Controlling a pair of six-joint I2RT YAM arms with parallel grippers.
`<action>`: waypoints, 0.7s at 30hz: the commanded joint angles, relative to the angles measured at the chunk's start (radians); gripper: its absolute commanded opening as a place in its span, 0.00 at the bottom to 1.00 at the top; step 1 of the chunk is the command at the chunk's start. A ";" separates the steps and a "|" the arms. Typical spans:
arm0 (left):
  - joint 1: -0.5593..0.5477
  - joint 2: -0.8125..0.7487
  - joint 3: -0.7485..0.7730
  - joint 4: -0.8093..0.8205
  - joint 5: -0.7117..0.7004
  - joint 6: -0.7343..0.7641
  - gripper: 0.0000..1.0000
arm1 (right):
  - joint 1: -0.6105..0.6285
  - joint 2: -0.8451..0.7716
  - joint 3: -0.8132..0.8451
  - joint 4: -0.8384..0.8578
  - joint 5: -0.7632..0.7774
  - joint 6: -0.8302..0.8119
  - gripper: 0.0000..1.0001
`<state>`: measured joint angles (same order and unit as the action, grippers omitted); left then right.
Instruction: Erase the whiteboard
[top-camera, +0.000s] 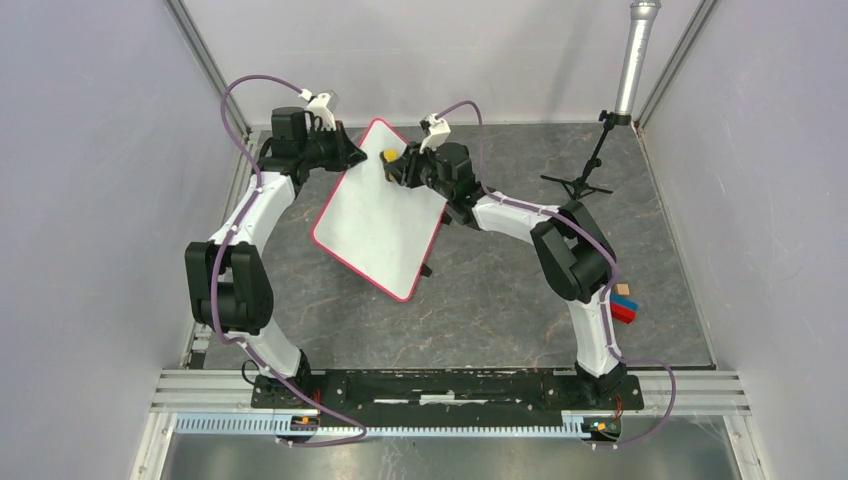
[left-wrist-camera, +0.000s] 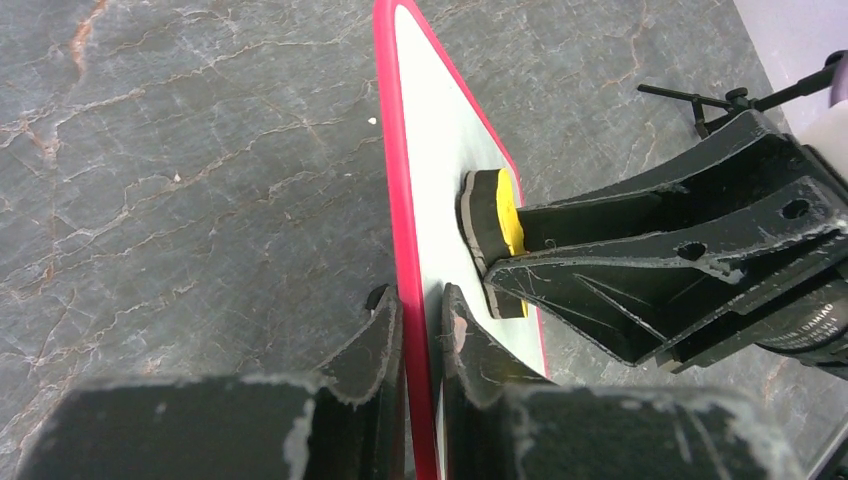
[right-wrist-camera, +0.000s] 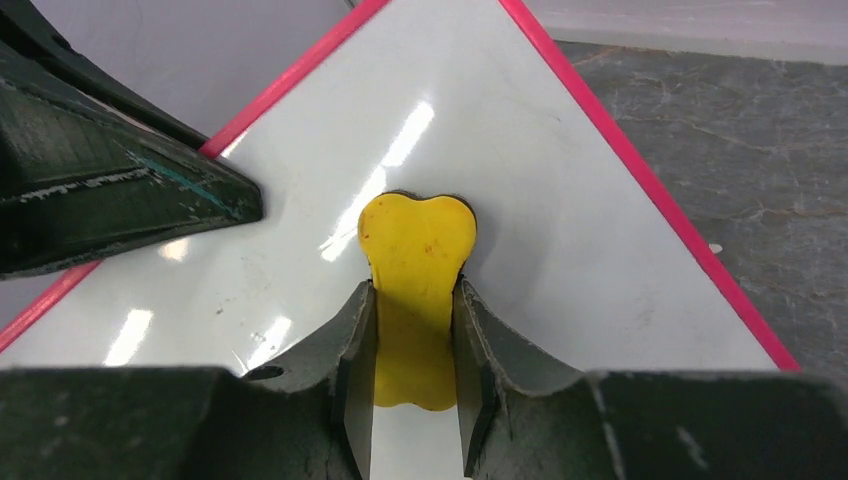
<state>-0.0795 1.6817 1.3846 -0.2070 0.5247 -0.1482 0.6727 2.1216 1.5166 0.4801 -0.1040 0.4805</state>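
Observation:
The whiteboard, white with a thin red rim, stands tilted above the table, and no writing shows on its face. My left gripper is shut on its far left edge; in the left wrist view its fingers pinch the red rim. Pressed flat to the board near the top corner is a yellow eraser with a dark pad, and my right gripper is shut on it. The same eraser shows edge-on against the board in the left wrist view.
A black stand with a grey pole rises at the back right. Small coloured blocks lie at the right edge beside the right arm. Grey walls close in both sides of the marbled table.

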 joint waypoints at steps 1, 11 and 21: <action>-0.046 -0.020 0.018 0.021 0.084 0.104 0.02 | -0.035 0.016 -0.136 0.003 -0.040 0.086 0.23; -0.030 -0.003 0.027 0.015 0.022 0.058 0.16 | -0.085 -0.116 -0.242 -0.036 -0.020 0.023 0.25; -0.028 -0.095 0.058 -0.078 -0.113 -0.023 0.76 | -0.111 -0.583 -0.638 -0.252 0.230 -0.225 0.33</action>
<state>-0.1017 1.6760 1.4029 -0.2642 0.4664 -0.1478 0.5854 1.7191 1.0389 0.3157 -0.0013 0.3687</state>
